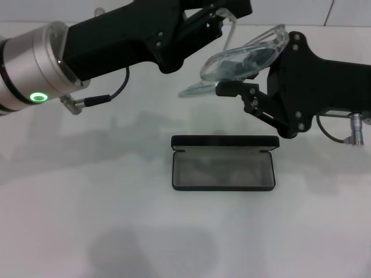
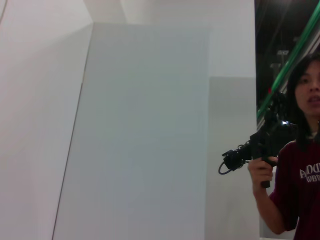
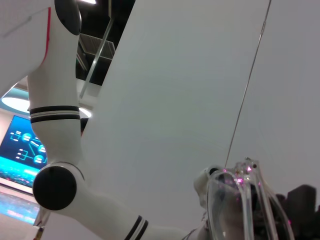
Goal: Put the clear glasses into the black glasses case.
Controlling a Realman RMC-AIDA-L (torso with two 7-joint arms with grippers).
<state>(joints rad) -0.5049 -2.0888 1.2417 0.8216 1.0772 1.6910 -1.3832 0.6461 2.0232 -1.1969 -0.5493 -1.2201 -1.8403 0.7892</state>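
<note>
The clear glasses (image 1: 246, 57) hang in the air above the far side of the table, held between both arms. My right gripper (image 1: 239, 81) is shut on the front of the frame, and one lens (image 3: 239, 202) shows close in the right wrist view. One temple arm curves up into my left gripper (image 1: 225, 13), which is shut on it; the other temple (image 1: 194, 88) sticks out freely. The black glasses case (image 1: 224, 171) lies open on the table below them, its lid (image 1: 225, 142) standing up at the back and the grey lining bare.
A white tabletop (image 1: 116, 220) surrounds the case. In the left wrist view a person (image 2: 300, 165) holding a black device stands beside a pale wall. The right wrist view shows a white robot arm (image 3: 55, 150) against a wall.
</note>
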